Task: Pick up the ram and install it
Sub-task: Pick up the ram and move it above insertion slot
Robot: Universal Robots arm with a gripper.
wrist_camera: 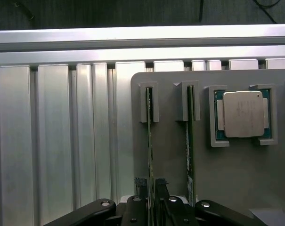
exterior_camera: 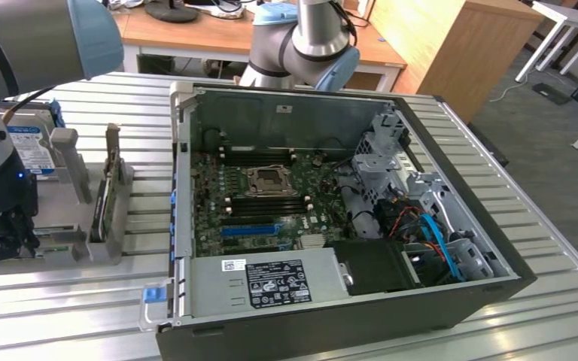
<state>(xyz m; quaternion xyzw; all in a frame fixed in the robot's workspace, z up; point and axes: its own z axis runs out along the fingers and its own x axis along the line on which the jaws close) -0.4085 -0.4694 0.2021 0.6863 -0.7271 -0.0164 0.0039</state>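
Two thin green sticks stand on edge in slots of a grey holder plate (wrist_camera: 236,174). My gripper (wrist_camera: 150,186) straddles the ram (wrist_camera: 150,136), the stick nearer the plate's edge. One dark finger (wrist_camera: 141,200) is on one side of it and the other finger (wrist_camera: 161,200) on the opposite side. A narrow gap shows along the board, so the jaws look open around it. The second stick (wrist_camera: 190,141) stands alongside, untouched. In the exterior view my gripper (exterior_camera: 3,237) hangs low over the holder at the exterior view's left.
A silver processor (wrist_camera: 242,114) lies in a pocket of the same plate. A hard drive (exterior_camera: 30,147) with a blue-and-white label stands behind the arm. The open computer case (exterior_camera: 450,135) lies to the exterior view's right, motherboard and its socket (exterior_camera: 269,180) exposed, on a ribbed metal table (exterior_camera: 560,301).
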